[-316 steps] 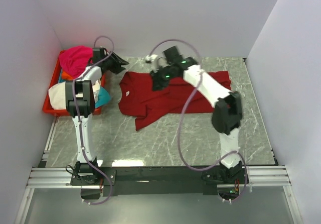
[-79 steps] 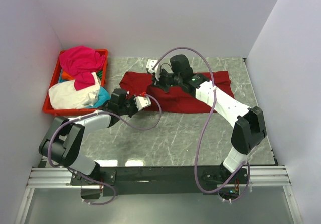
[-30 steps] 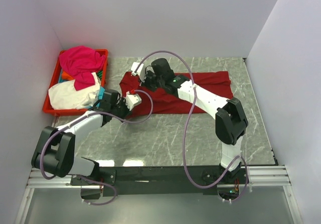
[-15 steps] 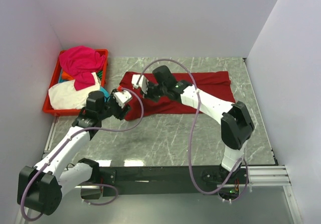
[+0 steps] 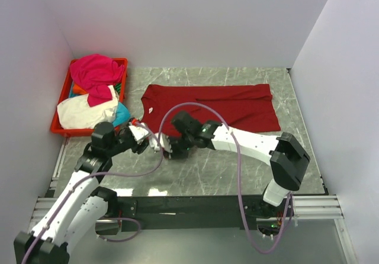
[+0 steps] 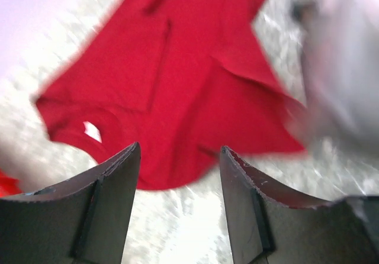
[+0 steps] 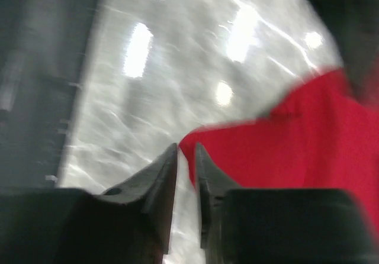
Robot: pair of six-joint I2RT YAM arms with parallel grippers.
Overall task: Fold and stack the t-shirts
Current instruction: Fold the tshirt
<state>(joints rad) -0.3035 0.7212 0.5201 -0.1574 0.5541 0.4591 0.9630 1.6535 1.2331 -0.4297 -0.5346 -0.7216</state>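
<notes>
The large dark red t-shirt [image 5: 225, 107] lies spread on the marble table at the back centre. My left gripper [image 5: 145, 138] is open and empty just in front of the shirt's left part; in the left wrist view [image 6: 180, 147] the red shirt [image 6: 177, 86] lies beyond the jaws. My right gripper [image 5: 169, 147] is next to it at the shirt's front left. In the right wrist view [image 7: 186, 145] its jaws are nearly closed, with a corner of the red cloth [image 7: 296, 139] at the tips. Magenta [image 5: 95, 68], cream-white [image 5: 83, 113], cyan [image 5: 121, 115] and orange [image 5: 80, 89] shirts are piled at the left.
The piled shirts lie in a red plastic crate [image 5: 59, 128] at the table's back left corner. White walls close in the back and both sides. Both wrist views are blurred by motion. The two grippers are close together.
My right gripper has swept from the shirt's back left edge to its front left. My left arm has pulled back toward the near edge. The shirt still lies spread about as wide as before.
</notes>
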